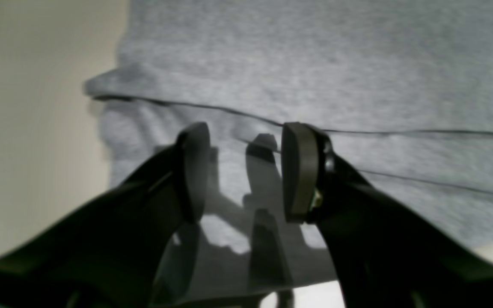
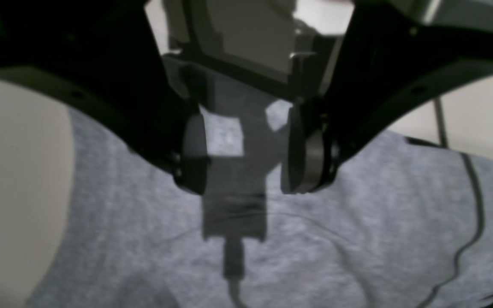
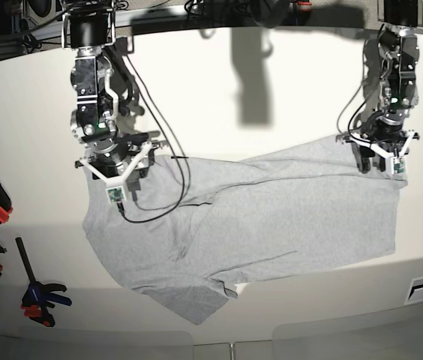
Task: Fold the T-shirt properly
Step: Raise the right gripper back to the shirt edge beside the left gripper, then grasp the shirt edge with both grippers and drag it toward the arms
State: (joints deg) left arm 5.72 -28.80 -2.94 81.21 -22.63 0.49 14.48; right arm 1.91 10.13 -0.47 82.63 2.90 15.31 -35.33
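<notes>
Under our hands: T-shirt [image 3: 271, 210] lies sideways, hand to hand.
Left gripper [image 1: 244, 171]: open, empty.
Right gripper [image 2: 244, 160]: open, empty.

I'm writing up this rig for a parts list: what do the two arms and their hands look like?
Both arms are black and grey, jointed, with black cables looped alongside. Each left hand and right hand has two black fingers ending in rounded, dark grey pads. In the base view a white, wing-shaped bracket sits at each wrist, and a small green light shows on each arm.
</notes>
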